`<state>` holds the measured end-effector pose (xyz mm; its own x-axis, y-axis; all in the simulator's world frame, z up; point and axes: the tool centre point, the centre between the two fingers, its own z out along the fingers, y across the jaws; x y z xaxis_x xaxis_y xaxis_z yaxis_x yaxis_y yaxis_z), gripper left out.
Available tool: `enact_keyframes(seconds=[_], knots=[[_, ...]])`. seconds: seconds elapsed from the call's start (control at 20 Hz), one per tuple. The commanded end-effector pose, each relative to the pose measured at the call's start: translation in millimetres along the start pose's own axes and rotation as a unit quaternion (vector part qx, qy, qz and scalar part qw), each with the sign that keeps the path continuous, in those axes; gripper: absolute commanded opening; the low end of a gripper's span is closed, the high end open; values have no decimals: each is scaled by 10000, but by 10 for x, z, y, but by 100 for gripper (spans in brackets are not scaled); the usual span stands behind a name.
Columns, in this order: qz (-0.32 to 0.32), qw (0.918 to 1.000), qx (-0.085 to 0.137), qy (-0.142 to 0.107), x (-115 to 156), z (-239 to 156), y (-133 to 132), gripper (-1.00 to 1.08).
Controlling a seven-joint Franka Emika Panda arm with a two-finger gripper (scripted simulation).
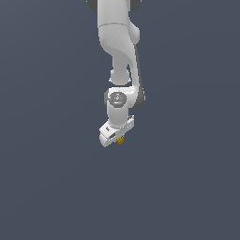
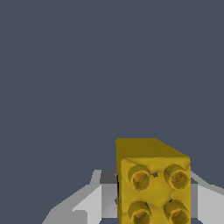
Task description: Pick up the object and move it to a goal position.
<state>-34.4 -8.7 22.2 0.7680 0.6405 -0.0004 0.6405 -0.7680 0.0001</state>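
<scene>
Wrist view shows the mustard-yellow block point(image 2: 153, 183) close up, four round studs on the face toward the camera, held between the light grey fingers point(image 2: 94, 202) that press on its two sides. Seen from the exterior view, the block point(image 1: 120, 139) sits as a small yellow speck at the tip of the white gripper point(image 1: 117, 138), under the arm point(image 1: 119, 42) hanging from above against plain dark grey.

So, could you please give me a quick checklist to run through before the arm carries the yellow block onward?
1. Block between the fingers: ok, the yellow block sits between the grey fingers.
2. Gripper shut on it: ok, the gripper holds the block at its tip.
3. Block seated squarely: cannot tell, its lower part is cut off in the wrist view.
4. Path free of obstacles: ok, only plain grey ground shows around the arm.
5. Goal position located: cannot tell, no marker is visible in either view.
</scene>
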Motion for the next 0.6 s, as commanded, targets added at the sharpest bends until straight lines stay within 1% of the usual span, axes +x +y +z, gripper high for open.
enact_keyframes(seconds=[0.0, 0.3, 0.55], knots=[[-1, 10000, -1, 2, 2, -3, 1, -100], [-1, 10000, -1, 2, -15, -148, 43, -100], [-4, 10000, -2, 1, -46, -441, 124, -100]])
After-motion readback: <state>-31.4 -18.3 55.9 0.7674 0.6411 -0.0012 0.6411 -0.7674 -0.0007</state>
